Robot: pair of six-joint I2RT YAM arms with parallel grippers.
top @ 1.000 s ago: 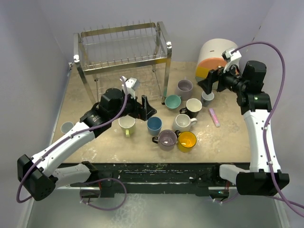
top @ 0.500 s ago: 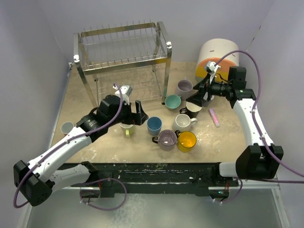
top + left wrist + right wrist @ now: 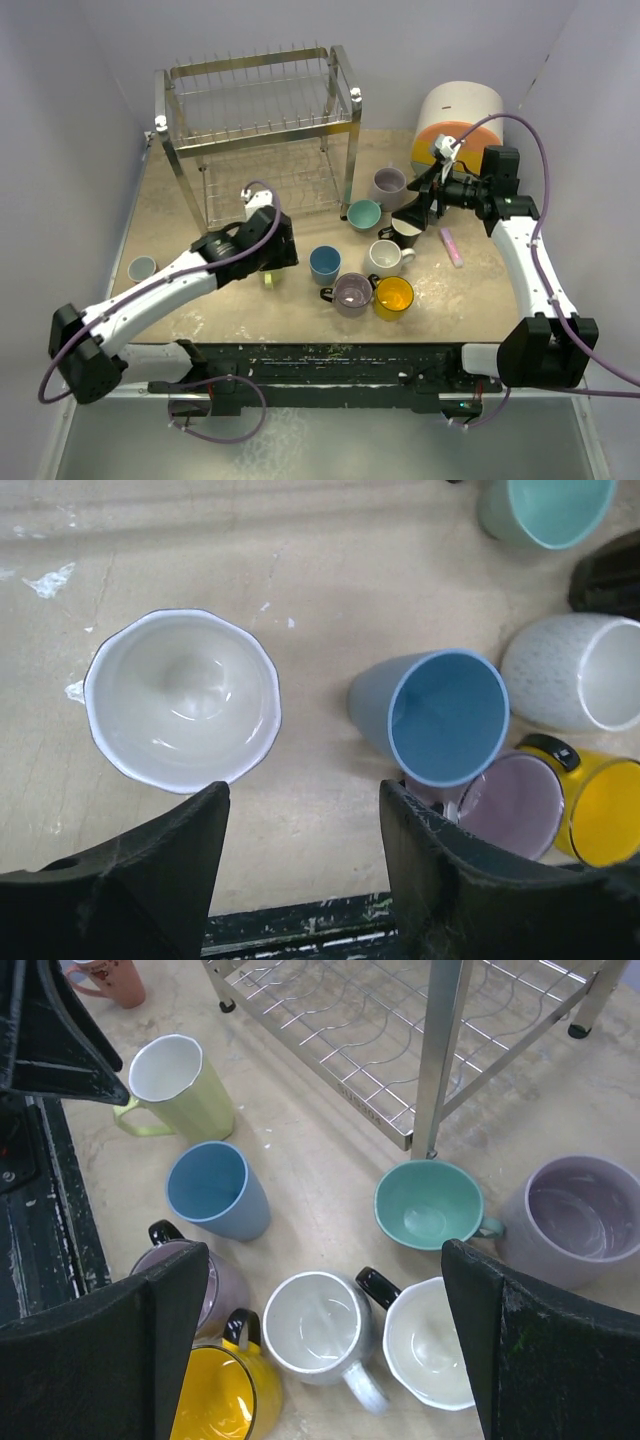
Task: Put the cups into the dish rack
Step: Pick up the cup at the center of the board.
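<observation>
The chrome dish rack (image 3: 255, 120) stands at the back left with no cups in it; its lower grid shows in the right wrist view (image 3: 400, 1030). Several mugs cluster at mid-table: lilac (image 3: 388, 185), teal (image 3: 364, 214), blue (image 3: 324, 264), speckled white (image 3: 385, 257), purple-grey (image 3: 352, 293), yellow (image 3: 394, 297). My left gripper (image 3: 270, 260) is open, pointing down just near of a cream cup (image 3: 182, 712), and holds nothing. My right gripper (image 3: 415, 208) is open above the speckled white mug (image 3: 320, 1335) and a white mug with a black handle (image 3: 430, 1355).
A round white-orange-yellow drawer unit (image 3: 458, 120) stands at the back right. A flat pink bar (image 3: 452, 246) lies to the right of the mugs. A terracotta-pink mug (image 3: 141, 268) sits alone at the far left. The table's black front edge (image 3: 300, 930) is close under my left gripper.
My left gripper has tipped downward and come down over the cream cup. My right gripper has swung left and lowered over the mug cluster. No mug has moved.
</observation>
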